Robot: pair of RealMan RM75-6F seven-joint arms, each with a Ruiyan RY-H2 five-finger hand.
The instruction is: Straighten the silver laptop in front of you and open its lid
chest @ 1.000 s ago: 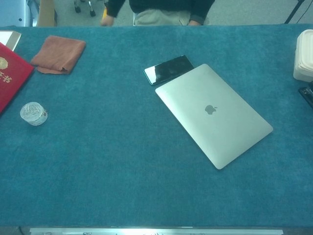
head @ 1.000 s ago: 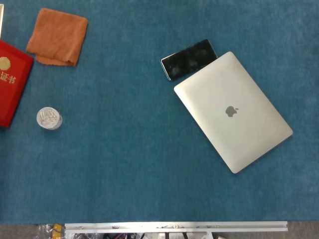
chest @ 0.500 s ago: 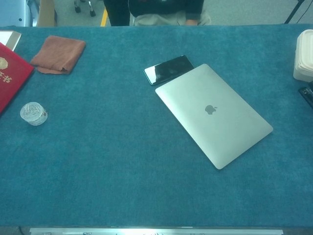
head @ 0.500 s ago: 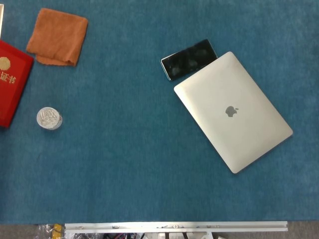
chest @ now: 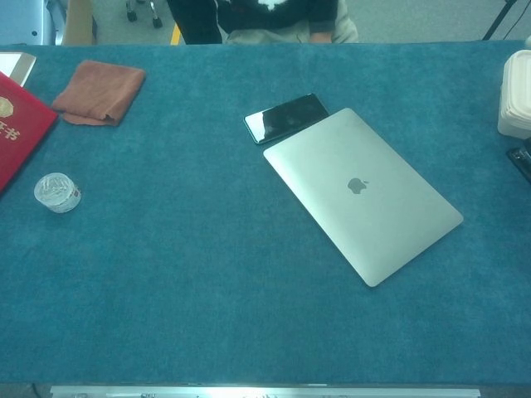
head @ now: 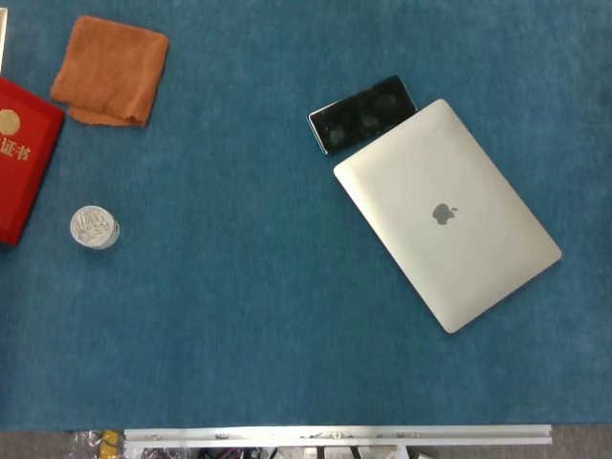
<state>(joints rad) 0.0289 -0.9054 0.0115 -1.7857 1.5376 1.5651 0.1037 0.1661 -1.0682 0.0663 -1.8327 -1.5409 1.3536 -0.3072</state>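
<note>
Neither of our hands showed in the head view or the chest view, so we could not tell whether they were released, clenched or grasping anything. Nothing had reached the silver laptop (head: pixel 447 214) yet.

It lay closed and flat on the blue table cover (head: pixel 239 316), right of centre, turned well off square — its long edges ran diagonally, one corner pointing toward the far side. A black phone (head: pixel 362 114) sat just beside that far corner, touching it or tucked slightly under it; we could not tell which. Well apart on the left were an orange cloth (head: pixel 109 70), a red booklet (head: pixel 21 158) and a small clear-lidded jar (head: pixel 95 228). At the right edge of the chest view stood a white container (chest: pixel 516 93).

Compared with the frames from a second and half a second before, nothing on the table had moved; only the person (chest: pixel 264 16) at the far edge had shifted. We judged the task not yet begun — both the straightening and the lid remained to do, and turning the laptop risked dragging the phone along.
</note>
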